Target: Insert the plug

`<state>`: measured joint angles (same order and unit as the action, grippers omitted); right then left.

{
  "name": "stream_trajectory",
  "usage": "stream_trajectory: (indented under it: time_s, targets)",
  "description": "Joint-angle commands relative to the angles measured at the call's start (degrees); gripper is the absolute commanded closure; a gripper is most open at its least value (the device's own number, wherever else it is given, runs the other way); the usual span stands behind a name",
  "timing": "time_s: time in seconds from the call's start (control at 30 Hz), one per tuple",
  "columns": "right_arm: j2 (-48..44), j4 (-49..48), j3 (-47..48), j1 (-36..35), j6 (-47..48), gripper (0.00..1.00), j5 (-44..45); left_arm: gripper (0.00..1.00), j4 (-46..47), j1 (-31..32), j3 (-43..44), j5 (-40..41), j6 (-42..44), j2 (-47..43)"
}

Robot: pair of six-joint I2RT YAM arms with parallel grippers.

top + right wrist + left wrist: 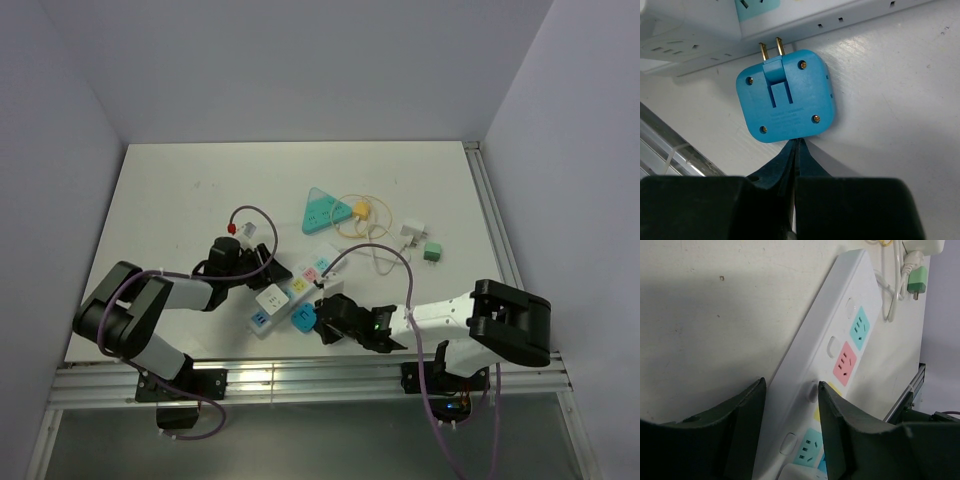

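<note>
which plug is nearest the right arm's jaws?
The blue square plug, prongs toward the power strip; the shut right jaws sit at its edge. The green plug, white charger and yellow plug lie farther back.

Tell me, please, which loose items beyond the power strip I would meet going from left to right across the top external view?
teal triangular socket → yellow plug → white adapter → green adapter

High fixed view over the whole table [200, 190] from the near edge; both wrist views close, low, on the power strip [290, 290].
</note>
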<state>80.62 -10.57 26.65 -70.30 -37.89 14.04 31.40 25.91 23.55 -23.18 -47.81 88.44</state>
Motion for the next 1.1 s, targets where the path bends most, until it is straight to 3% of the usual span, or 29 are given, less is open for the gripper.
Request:
stream_trajectory:
  time_s: [0.0,0.53,1.07]
  targets:
    - [1.5,-1.5,0.5,-0.7,-0.7,1.0,2.9,0.49,2.4,0.5,-1.3,-1.4,0.7,0.8]
    - [4.0,1.2,5.6,-0.9,0.7,1.0,5.2,0.53,3.8,5.5,-1.6,1.6,3.2,4.1]
    - [5.3,3.4,7.5,-0.8,-4.2,1.0,6.3,0.55,19.2,7.5,-7.6,1.6,-0.4,12.4]
